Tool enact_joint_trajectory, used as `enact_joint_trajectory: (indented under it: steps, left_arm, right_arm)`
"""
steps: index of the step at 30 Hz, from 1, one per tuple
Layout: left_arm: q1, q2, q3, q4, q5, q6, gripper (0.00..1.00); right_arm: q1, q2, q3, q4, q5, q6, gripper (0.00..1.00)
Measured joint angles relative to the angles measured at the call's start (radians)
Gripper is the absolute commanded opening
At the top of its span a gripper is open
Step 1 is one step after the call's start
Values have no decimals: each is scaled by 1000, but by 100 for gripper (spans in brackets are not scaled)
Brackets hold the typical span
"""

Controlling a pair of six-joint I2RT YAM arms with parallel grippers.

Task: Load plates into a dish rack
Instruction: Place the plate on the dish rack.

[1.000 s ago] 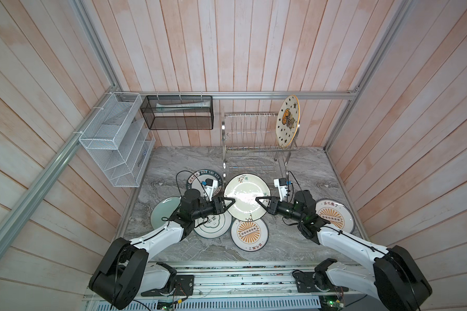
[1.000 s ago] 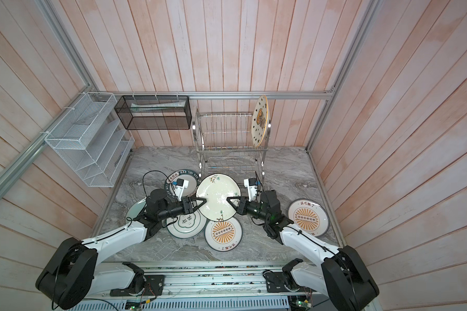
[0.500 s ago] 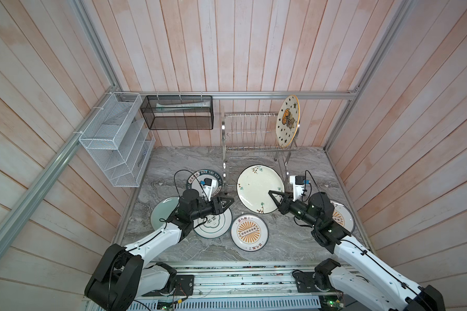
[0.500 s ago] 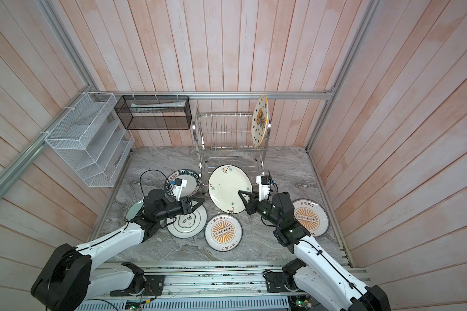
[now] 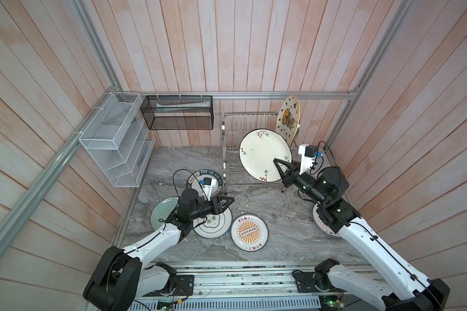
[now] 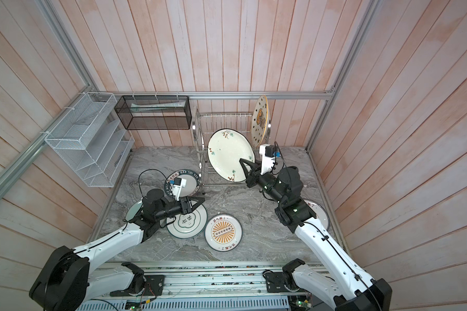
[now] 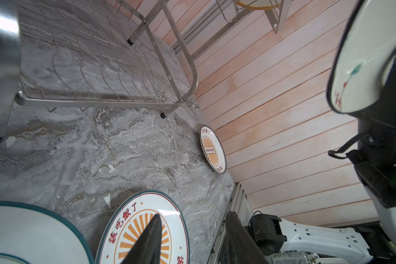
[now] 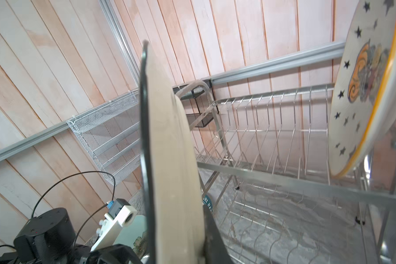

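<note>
The grey marbled surface point(image 5: 275, 215) carries the two-tier shiny steel wire dish rack point(image 8: 284, 179), with a black-starred, gold-rimmed round plate point(image 5: 287, 118) upright at the right end of its top tier. In front of the rack, the round cream floral ceramic plate point(image 5: 262, 153) is tilted in the air, its rim clenched by the right arm's fingers point(image 5: 280, 167). The left arm's fingers point(image 7: 151, 240) are released and empty near a flat white plate with a green quatrefoil point(image 5: 213, 224).

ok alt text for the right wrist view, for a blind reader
The right arm's fingers clamp a cream plate, seen edge-on and filling the foreground. Beyond stands the steel wire dish rack, its upper rods empty except for a black-starred plate upright at one end. A white mesh organizer hangs on the wood wall behind.
</note>
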Motion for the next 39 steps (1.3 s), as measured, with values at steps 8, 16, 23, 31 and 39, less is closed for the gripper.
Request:
enact_joint_trajectory:
  steps: [8,16,23,31,39]
  left_arm:
    - [-45,-36,4,-72,-57,40,46]
    - [-100,-39,33,-147,-117,84,47]
    - [-101,-43,33,-170,-133,95,47]
    - [-103,-94,33,-196,-140,102,47]
    - [-103,-118,33,-211,-156,105,47]
  right_arm:
    - [-18,144,196,8,97,-98,0]
    - [-23,349,401,7,287,-201,0]
    - [-23,497,525,7,471,-282,0]
    - [-21,618,642,-4,661,-338,0]
    - [7,667,708,-22,805,-374,0]
